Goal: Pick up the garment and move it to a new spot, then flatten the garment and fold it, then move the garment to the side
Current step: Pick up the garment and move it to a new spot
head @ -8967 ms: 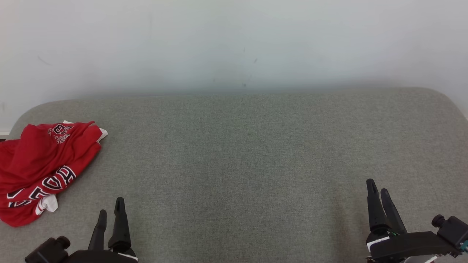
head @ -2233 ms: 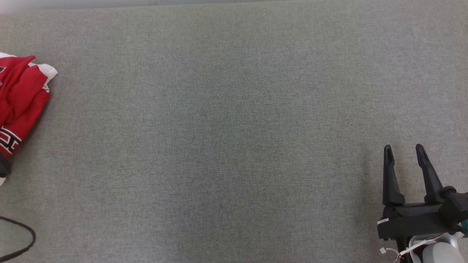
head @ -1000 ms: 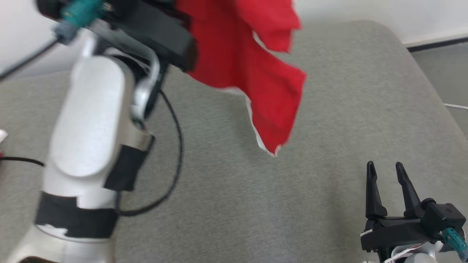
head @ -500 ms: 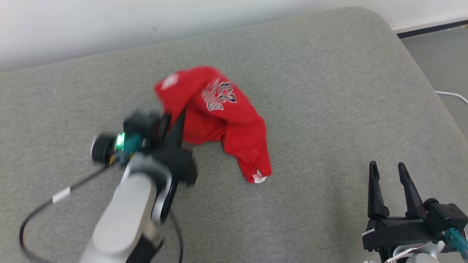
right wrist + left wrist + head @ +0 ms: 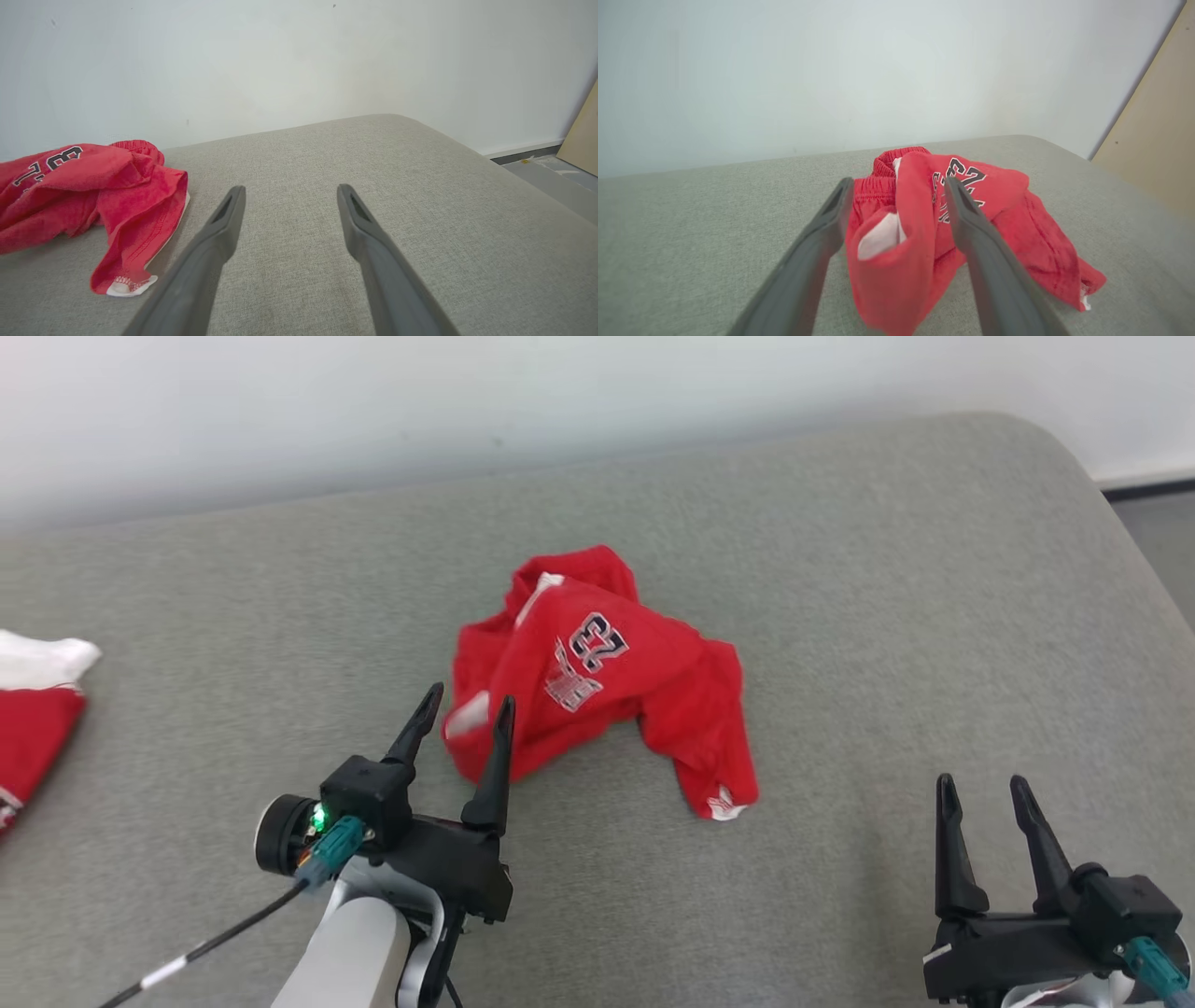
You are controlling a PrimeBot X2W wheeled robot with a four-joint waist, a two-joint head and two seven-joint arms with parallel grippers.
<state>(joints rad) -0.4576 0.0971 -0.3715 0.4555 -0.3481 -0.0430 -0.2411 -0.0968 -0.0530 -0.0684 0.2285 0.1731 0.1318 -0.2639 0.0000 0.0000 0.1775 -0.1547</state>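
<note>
Garment (image 5: 597, 663) now free, at left claw (image 5: 470, 695)

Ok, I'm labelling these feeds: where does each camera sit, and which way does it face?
Head view: on the robot's head, facing forward and down at the red garment on the grey cushion; left end effector and right end effector show, both open.
Left wrist view: on the left wrist, looking along its fingers at the garment.
Right wrist view: on the right wrist, looking along its fingers over bare cushion; garment at left.
Shared: the garment, in all three.
</note>
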